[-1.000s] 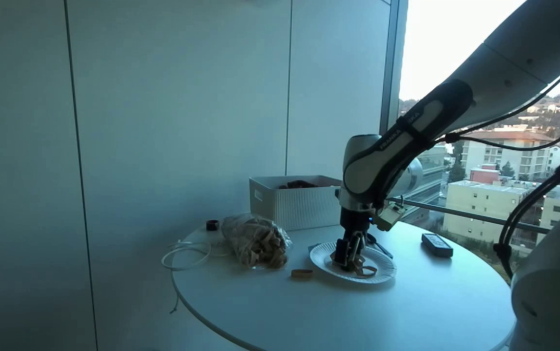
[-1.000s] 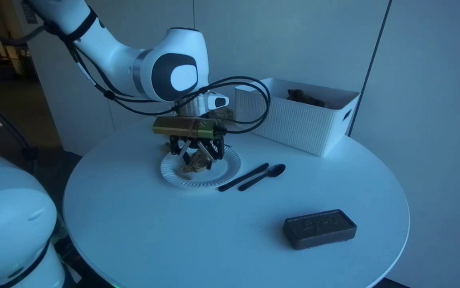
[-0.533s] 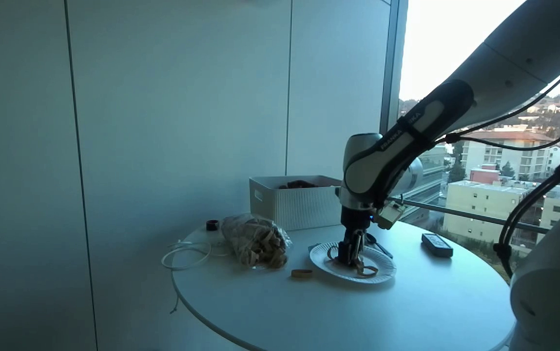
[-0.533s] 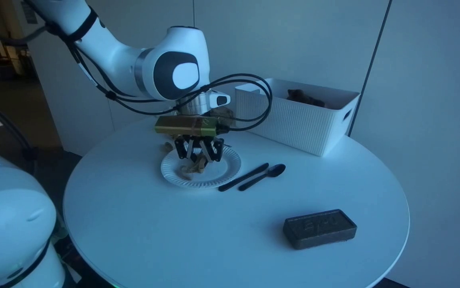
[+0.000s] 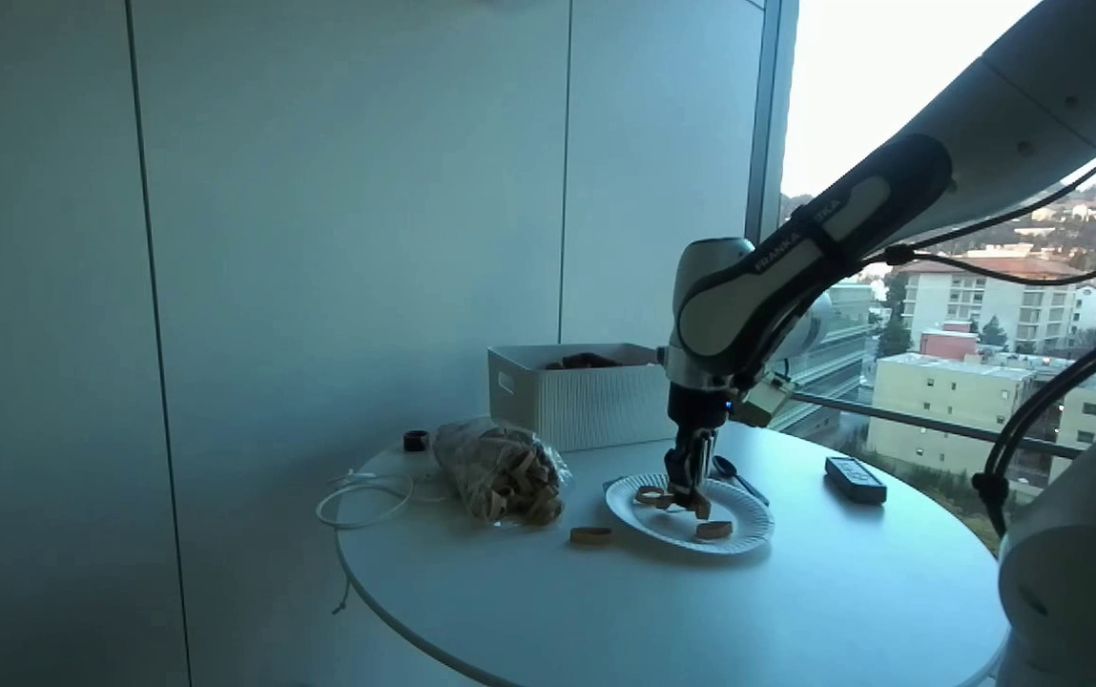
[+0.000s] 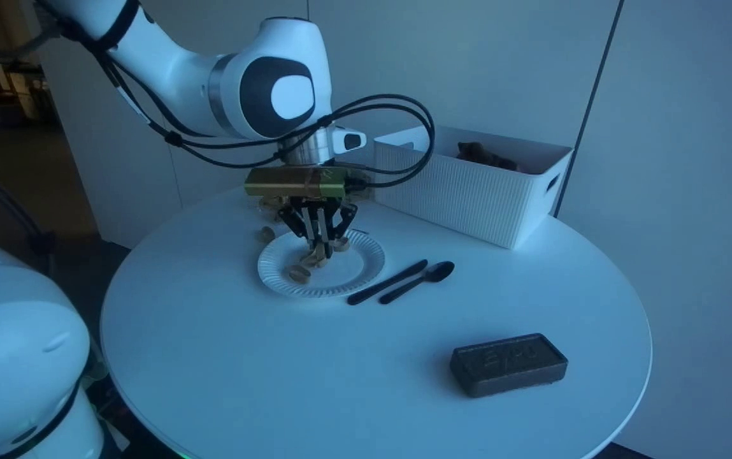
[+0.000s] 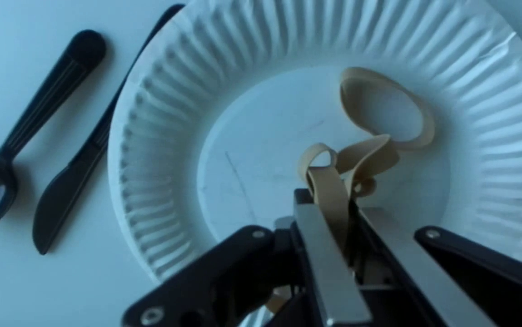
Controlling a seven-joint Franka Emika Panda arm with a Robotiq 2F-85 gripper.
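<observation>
In the wrist view my gripper (image 7: 329, 200) is shut on a bunch of tan rubber bands (image 7: 331, 186), which are pinched between the fingertips with loops sticking out past them. The gripper points down over a white paper plate (image 6: 369, 271) and sits just above its middle in both exterior views. Another loose tan band (image 7: 426, 125) lies on the plate close to the held ones. A band (image 5: 713, 530) also rests near the plate's edge in an exterior view. Part of a tan band (image 7: 279, 302) shows under the left finger linkage. Whether the held loops still touch the plate, I cannot tell.
A black knife (image 6: 388, 284) and black spoon (image 6: 416, 284) lie beside the plate. Behind stand a white bin (image 6: 461, 197) and a clear bag of bands (image 5: 509, 477). A single band (image 5: 590, 536) and a dark eraser block (image 6: 509, 366) are on the table.
The jaws came together from a wider stance onto the bands, and the gripper has risen a little from the plate. Bands on the plate have shifted and spread apart.
</observation>
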